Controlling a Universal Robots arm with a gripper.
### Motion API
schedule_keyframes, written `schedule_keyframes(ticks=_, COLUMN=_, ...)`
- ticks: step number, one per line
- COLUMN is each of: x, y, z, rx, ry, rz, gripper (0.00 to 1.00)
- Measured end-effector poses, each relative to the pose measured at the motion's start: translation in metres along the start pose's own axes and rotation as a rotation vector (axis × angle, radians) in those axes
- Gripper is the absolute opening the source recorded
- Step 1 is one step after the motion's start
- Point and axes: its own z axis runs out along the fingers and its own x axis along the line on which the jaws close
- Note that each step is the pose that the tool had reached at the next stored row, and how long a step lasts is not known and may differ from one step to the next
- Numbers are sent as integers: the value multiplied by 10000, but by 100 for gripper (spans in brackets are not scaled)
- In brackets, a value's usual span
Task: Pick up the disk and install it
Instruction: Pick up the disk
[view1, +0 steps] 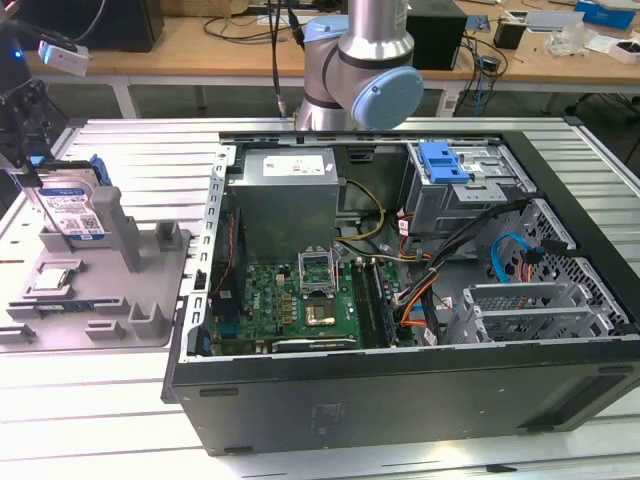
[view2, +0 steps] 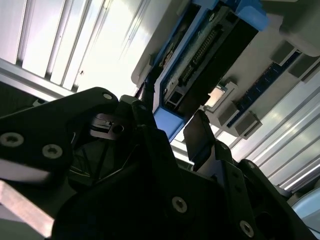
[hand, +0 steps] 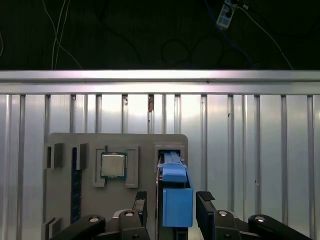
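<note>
The disk (view1: 72, 207), a silver drive with a white-and-blue label in a blue carrier frame, stands upright in a slot of the grey fixture (view1: 110, 305) at the exterior view's left. My gripper (view1: 28, 165) hangs over its top edge. In the first wrist view the blue carrier end of the disk (hand: 177, 202) sits between my two black fingers (hand: 141, 200). The second wrist view shows the disk (view2: 200, 50) edge-on, its connector side showing, with the gripper (view2: 170, 127) closed on its blue end.
An open computer case (view1: 190, 330) fills the middle and the exterior view's right, with a motherboard (view1: 300, 300), cables and a drive cage with a blue latch (view1: 445, 160). A small square chip (hand: 113, 165) lies in the fixture beside the disk. The arm's base (view1: 360, 70) stands behind the case.
</note>
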Motion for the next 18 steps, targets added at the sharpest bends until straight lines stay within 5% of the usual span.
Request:
schedule_keyframes(ticks=12, x=-31, y=22, z=62, rx=1, ry=52, rz=1, gripper=51)
schedule_keyframes(ticks=14, x=-32, y=21, z=83, rx=0, ry=62, rz=2, gripper=43)
schedule_keyframes(ticks=18, x=-33, y=20, z=110, rx=0, ry=68, rz=3, gripper=43)
